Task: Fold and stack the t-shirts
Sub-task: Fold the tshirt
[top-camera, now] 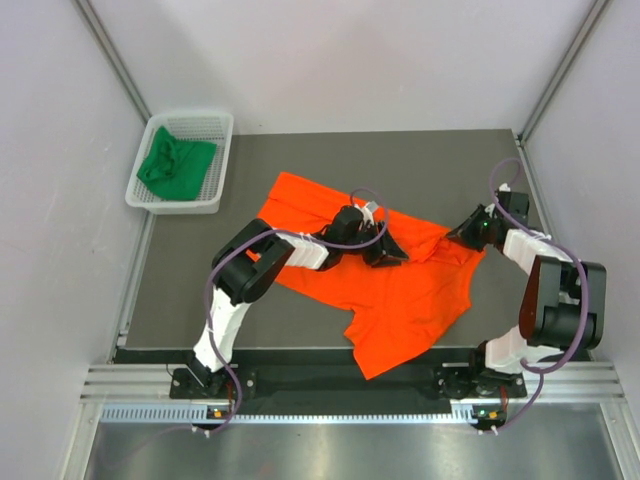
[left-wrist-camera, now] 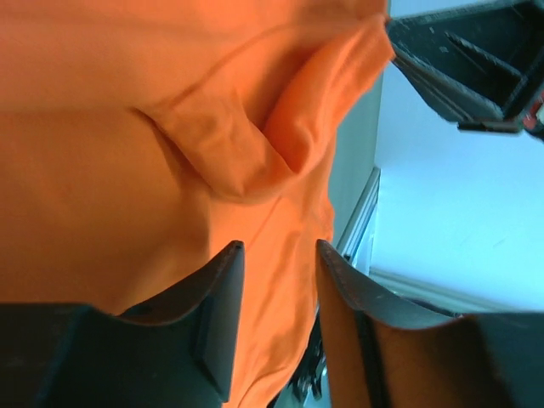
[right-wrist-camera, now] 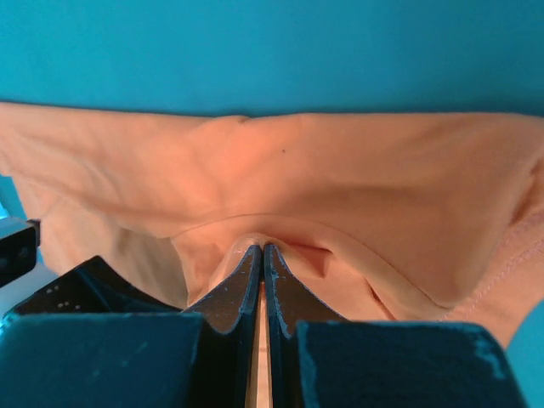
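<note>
Two shirts: orange shirt (top-camera: 400, 295) lay mid-frame, right gripper (top-camera: 468, 235) pinching its right edge and left gripper (top-camera: 385, 252) half-open on it, while green shirt (top-camera: 175, 165) sat in the one basket (top-camera: 215, 125) upper left.

We classify this place as a robotics laboratory test cell. Plain white panel walls (top-camera: 330, 60) in grey metal corner posts (top-camera: 113, 55) enclose a dark grey flat table (top-camera: 440, 160) at centre frame. Along the bottom edge, a slotted aluminium mounting rail (top-camera: 140, 378) carries a black-and-white jointed left robot arm (top-camera: 240, 275) and a matching right robot arm (top-camera: 550, 295), both with exposed cabling.
</note>
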Controlling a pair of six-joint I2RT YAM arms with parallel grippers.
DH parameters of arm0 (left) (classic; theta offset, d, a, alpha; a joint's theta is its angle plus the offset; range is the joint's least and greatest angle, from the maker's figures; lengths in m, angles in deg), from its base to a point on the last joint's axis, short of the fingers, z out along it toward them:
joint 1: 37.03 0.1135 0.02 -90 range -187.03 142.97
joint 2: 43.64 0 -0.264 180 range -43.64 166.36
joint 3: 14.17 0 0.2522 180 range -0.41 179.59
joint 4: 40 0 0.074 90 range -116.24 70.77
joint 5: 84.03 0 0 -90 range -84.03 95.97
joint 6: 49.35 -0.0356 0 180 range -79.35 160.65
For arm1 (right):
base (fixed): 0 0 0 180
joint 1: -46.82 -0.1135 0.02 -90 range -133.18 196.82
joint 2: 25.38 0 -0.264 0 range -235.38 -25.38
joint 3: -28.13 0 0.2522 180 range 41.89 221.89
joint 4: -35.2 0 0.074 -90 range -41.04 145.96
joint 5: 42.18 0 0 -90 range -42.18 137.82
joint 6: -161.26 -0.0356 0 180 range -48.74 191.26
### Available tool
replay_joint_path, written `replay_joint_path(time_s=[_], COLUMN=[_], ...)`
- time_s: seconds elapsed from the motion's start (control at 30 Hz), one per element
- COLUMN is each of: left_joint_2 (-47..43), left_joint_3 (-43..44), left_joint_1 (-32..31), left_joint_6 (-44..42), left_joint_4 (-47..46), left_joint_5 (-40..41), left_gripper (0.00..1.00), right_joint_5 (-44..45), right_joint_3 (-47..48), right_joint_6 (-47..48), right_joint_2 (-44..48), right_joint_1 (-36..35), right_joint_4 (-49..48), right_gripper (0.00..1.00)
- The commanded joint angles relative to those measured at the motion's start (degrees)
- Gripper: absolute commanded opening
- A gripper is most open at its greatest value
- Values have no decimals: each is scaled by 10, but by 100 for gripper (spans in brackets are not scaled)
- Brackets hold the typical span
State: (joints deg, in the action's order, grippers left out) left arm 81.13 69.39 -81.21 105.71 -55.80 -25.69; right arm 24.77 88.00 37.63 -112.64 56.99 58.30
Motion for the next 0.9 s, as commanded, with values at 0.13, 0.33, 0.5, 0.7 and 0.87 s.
replay_joint_path(time_s=[0.13,0.33,0.5,0.7,0.87], left_joint_2=[8,25,41,49,52], left_joint_3=[36,60,81,99,107], left_joint_1=[-2,-8,-12,-13,-17], left_joint_6=[7,-5,-8,-10,-3], left_joint_4=[6,44,67,107,124], left_joint_5=[60,75,82,91,98], left_gripper=[40,34,35,40,43], right_joint_5=[-24,-30,-36,-39,-40], right_joint_3=[28,32,35,37,35], right_joint_6=[4,3,1,-1,-3], right_joint_2=[-1,-10,-15,-16,-17], right_joint_1=[11,19,21,23,24], right_joint_4=[-41,-45,-49,-49,-56], right_gripper=[0,0,0,0,0])
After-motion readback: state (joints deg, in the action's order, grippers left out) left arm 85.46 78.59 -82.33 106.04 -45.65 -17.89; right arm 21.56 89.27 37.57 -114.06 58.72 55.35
